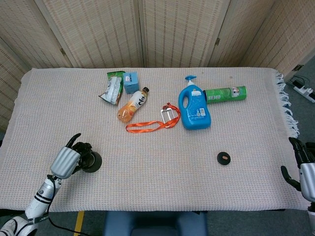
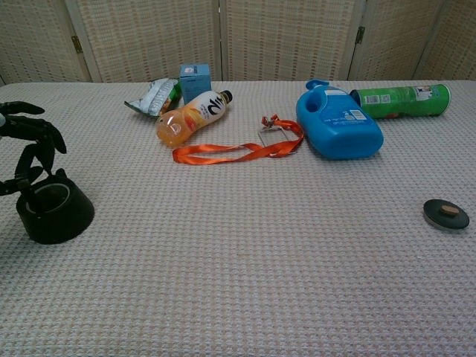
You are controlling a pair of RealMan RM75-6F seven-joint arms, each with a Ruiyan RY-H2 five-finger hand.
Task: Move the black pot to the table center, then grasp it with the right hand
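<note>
**Left robot hand on the black pot at the worktop's near-left corner**

Left robot hand [image 1: 69,160] sits against the black pot [image 2: 53,214], its dark fingers [image 2: 36,145] arched over the pot's open rim and reaching down at its far side. Whether they truly clamp the pot cannot be told; they touch it at least. Right robot hand [image 1: 306,172] hangs off the worktop's [image 1: 157,182] right edge, holding nothing, fingers apart and slightly curled.

The pot stands upright near the front-left corner, well apart from everything else. Taking the pot as the landmark: a small black lid [image 1: 224,158] lies far to its right, at about the same depth. Farther back and to the right lies an orange lanyard [image 1: 150,125], and beyond that an orange drink bottle [image 1: 132,104] on its side, with a light-blue carton [image 1: 130,81] and a snack packet [image 1: 112,89] behind it. A blue detergent jug [image 1: 195,108] and a green canister [image 1: 225,93] lie farther right, touching or nearly so.
</note>
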